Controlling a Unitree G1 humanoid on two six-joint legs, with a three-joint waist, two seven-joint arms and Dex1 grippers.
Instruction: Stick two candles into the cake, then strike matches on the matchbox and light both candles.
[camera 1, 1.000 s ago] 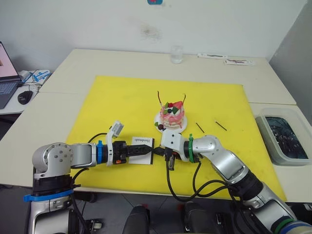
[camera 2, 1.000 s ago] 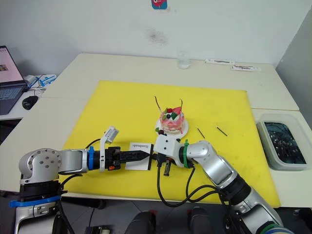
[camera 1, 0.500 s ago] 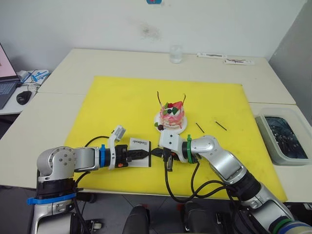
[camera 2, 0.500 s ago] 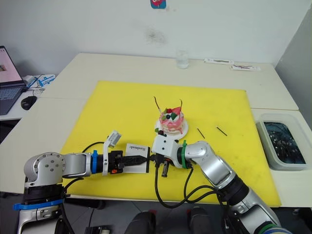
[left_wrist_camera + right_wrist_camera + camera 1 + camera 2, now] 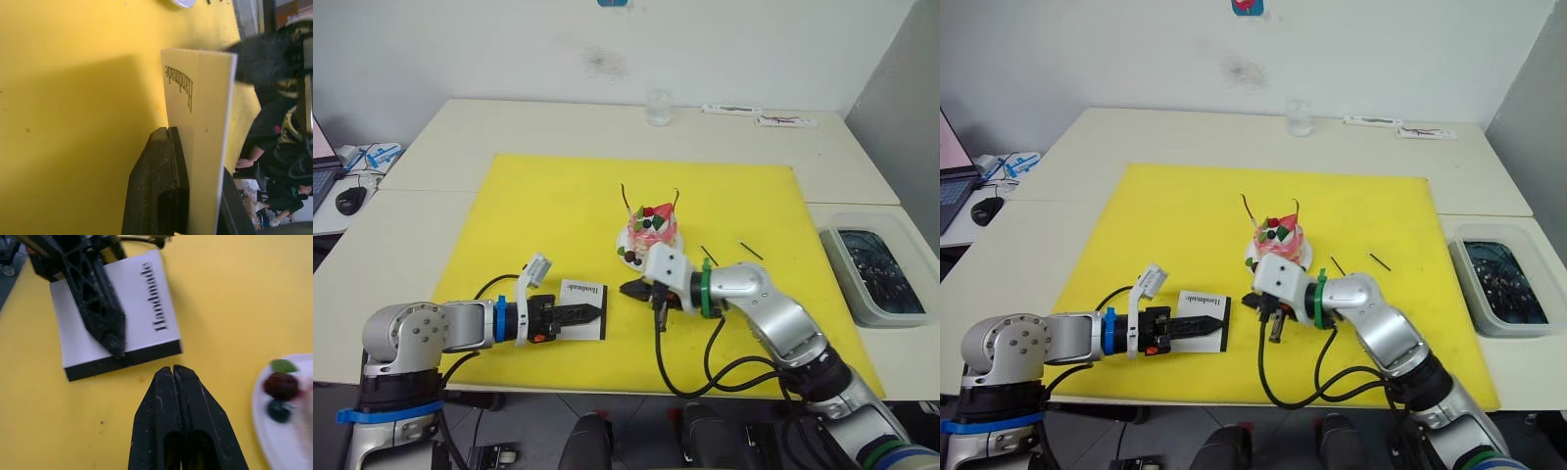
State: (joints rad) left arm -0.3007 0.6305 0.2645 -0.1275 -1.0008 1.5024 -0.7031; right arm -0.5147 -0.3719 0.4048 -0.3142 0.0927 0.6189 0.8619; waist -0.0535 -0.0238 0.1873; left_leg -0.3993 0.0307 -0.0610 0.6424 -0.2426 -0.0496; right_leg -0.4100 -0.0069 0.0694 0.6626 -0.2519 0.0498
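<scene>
With the right hand pressed together empty at the matchbox, which the left hand pinches, both matches at the cake's three o'clock risk going unstruck.

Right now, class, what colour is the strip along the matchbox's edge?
Black, running along one edge of the flat white rectangular matchbox; the right wrist view shows it best.

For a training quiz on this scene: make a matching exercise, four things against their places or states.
Things:
1. matchbox
2. candles
3. matches
4. right pincer

States:
A. standing in the cake
B. shut, holding nothing
C. gripped by the left pincer
D. lying on the yellow mat, on the cake's right

Pairs: 1-C, 2-A, 3-D, 4-B
</scene>
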